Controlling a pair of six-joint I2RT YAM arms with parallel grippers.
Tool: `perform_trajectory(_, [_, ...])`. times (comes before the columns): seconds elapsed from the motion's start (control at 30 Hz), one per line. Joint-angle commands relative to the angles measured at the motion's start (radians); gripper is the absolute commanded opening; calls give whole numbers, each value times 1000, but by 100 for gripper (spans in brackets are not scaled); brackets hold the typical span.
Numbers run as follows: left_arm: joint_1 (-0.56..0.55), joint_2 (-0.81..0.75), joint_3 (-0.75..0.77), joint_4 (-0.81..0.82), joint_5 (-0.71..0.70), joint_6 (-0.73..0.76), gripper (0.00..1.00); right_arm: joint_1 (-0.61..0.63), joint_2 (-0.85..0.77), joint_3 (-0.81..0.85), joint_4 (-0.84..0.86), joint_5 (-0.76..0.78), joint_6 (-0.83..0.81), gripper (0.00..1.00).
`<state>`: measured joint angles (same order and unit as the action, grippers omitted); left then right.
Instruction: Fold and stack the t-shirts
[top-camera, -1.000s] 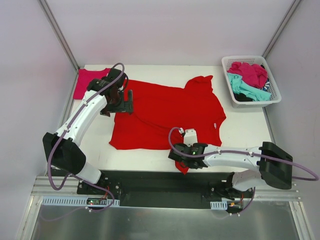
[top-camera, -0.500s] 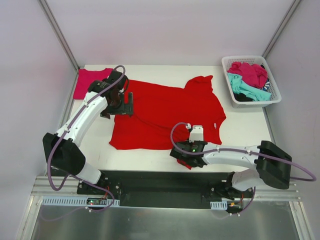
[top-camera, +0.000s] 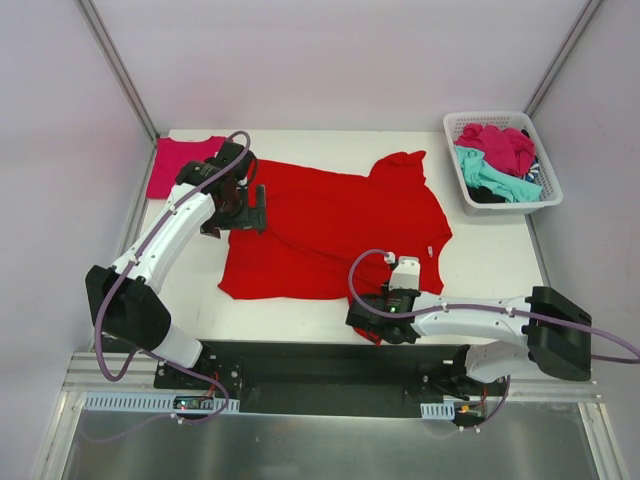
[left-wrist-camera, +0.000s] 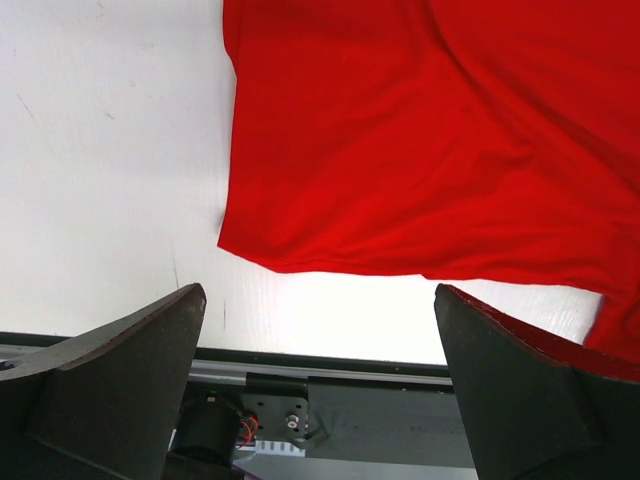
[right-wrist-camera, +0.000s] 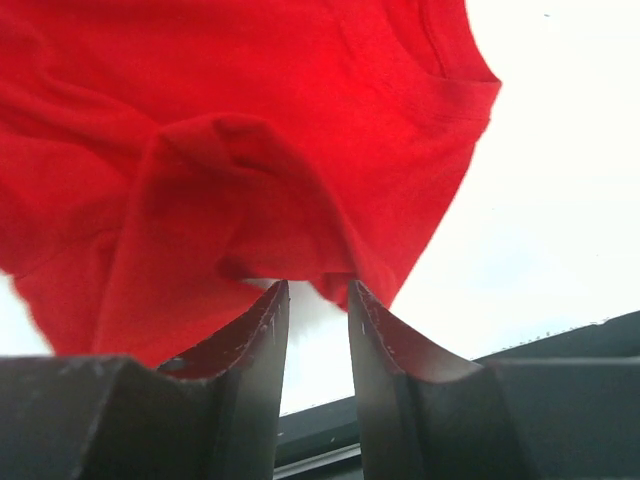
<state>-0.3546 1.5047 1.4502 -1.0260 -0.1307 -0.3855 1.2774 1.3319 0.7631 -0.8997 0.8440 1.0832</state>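
Seen from overhead, the red shirt (top-camera: 330, 225) lies spread out and mostly flat on the table (top-camera: 490, 265), filling the ground between the two grippers. The left gripper (top-camera: 256, 207) stands over the shirt's edge, and the bulk of the cloth runs off to its right. A pink shirt (top-camera: 172, 162) lies flat just beyond and left of that gripper. The arm hides whether it touches the red one. The right gripper (top-camera: 372, 326) sits low at the table's near edge, with a small tongue of red cloth under it. Far beyond this gripper and to its right stands a white lattice basket (top-camera: 548, 200). It holds a magenta shirt (top-camera: 497, 145) crumpled on top, a teal shirt (top-camera: 490, 180) beside it, and a dark cloth (top-camera: 487, 196) at the near wall, partly buried.

On the left wrist view, the left gripper (left-wrist-camera: 318, 292) is spread fully wide and holds nothing. Ahead of its fingers lie a corner of the red shirt (left-wrist-camera: 420, 130), smooth with shallow creases, and bare table (left-wrist-camera: 110, 150) to one side. A dark rail (left-wrist-camera: 330, 400) runs below.

On the right wrist view, the right gripper (right-wrist-camera: 318, 290) has its fingers close together with a narrow gap, through which table shows. Just ahead, the red shirt (right-wrist-camera: 250, 100) is bunched into a raised fold, and its stitched edge hangs right at the fingertips. No cloth is seen clamped. Whether the tips touch it cannot be told. White table (right-wrist-camera: 540, 200) lies off to the side.
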Motion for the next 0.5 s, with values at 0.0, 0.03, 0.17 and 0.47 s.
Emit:
perform_trajectory(0.0, [-14,-47,-8,-8,5,-13,99,-32,-10,-48,-13,15,78,33])
perform_trajectory(0.03, [-14,-49,-14,-8,5,-13,99,-38,-4,-51,-18,20,104,33])
perform_trajectory(0.17, [-15,-49,-19,-6,6,-15,99,-69,62,-33,5,14,84,32])
perform_trajectory(0.47, [-15,-44,-13,-8,3,-13,99,-75,92,-33,90,-28,34,32])
